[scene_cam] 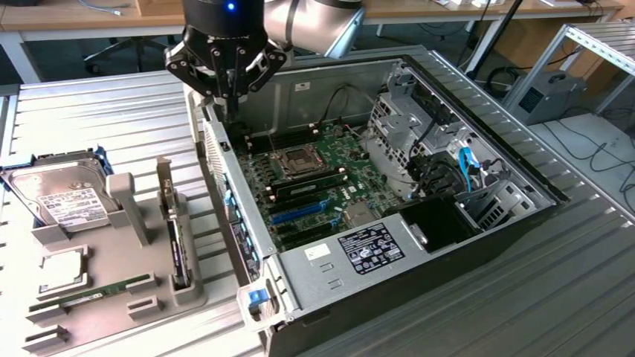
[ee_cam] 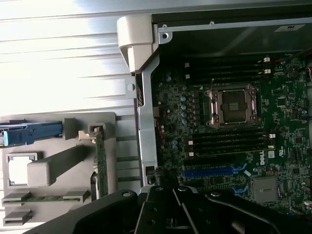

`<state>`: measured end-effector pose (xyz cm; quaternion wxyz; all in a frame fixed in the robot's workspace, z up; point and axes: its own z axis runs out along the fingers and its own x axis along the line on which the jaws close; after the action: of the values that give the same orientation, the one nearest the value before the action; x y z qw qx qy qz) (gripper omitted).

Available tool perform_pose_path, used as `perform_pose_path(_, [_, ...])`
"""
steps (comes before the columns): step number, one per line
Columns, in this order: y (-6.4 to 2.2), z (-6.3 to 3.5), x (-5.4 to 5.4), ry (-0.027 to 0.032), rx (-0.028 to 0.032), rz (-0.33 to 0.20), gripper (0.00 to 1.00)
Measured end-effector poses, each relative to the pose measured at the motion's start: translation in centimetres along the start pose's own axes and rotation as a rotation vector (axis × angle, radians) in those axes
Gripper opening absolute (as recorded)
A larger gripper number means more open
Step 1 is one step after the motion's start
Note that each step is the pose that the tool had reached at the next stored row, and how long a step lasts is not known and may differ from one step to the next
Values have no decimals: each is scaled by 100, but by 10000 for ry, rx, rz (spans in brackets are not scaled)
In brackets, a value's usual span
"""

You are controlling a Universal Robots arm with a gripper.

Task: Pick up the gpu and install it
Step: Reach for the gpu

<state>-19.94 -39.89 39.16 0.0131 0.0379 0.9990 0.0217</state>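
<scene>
Gpu (scene_cam: 178, 251) stands on edge, thin and dark, in grey rack (scene_cam: 100, 301)

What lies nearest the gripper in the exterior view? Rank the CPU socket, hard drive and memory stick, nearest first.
1. CPU socket: in the case, closest to the shut gripper.
2. Hard drive: on the grey holder, exterior view's left.
3. Memory stick: lying in the holder, lower left.
</scene>
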Motion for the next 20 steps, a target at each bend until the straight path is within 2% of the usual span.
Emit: perform_pose_path(20, [-9, 1, 126, 0, 0, 0, 11])
